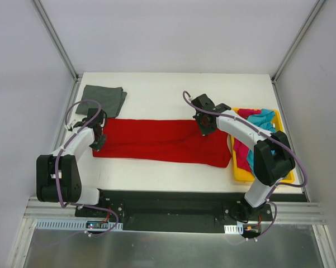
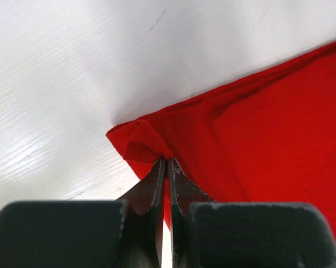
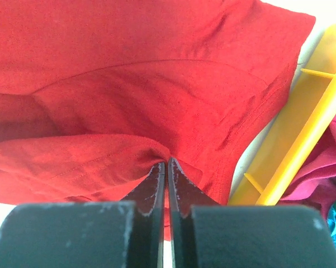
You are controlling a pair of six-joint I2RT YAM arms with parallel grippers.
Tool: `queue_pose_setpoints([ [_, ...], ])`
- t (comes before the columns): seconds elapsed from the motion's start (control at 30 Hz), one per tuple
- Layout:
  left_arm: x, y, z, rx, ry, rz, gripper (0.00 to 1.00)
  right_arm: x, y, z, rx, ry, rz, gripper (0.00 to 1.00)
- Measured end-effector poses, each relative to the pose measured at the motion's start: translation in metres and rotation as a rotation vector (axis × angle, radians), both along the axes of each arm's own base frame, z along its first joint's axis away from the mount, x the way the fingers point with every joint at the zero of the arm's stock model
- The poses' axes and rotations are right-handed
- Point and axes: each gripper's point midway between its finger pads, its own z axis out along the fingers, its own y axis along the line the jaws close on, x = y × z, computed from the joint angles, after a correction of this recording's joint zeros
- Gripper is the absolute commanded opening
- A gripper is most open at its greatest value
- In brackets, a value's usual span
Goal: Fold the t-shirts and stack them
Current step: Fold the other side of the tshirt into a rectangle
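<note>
My white table fills the middle of the top view. Close up, its matt surface shows a faint grain, and a thin dark scratch sits at 12 o'clock in the left wrist view. My yellow plastic tray rests on the table at about 3 to 4 o'clock, near the right edge, with its long side running near to far. The right wrist view shows short ribs along its wall. One slanted aluminium post rises at 11 o'clock and another at 1 o'clock, against pale walls. At 6 o'clock I see a black base plate, a silver rail and sheet metal.
</note>
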Motion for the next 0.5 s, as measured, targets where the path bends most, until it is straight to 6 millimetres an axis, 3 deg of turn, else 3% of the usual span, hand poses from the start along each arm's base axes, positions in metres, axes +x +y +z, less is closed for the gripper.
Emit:
queue_pose_setpoints([
  [0.5, 0.001, 0.007, 0.014, 0.039, -0.046, 0.015, 0.00, -0.006, -0.005, 0.009, 0.014, -0.017, -0.002, 0.03],
])
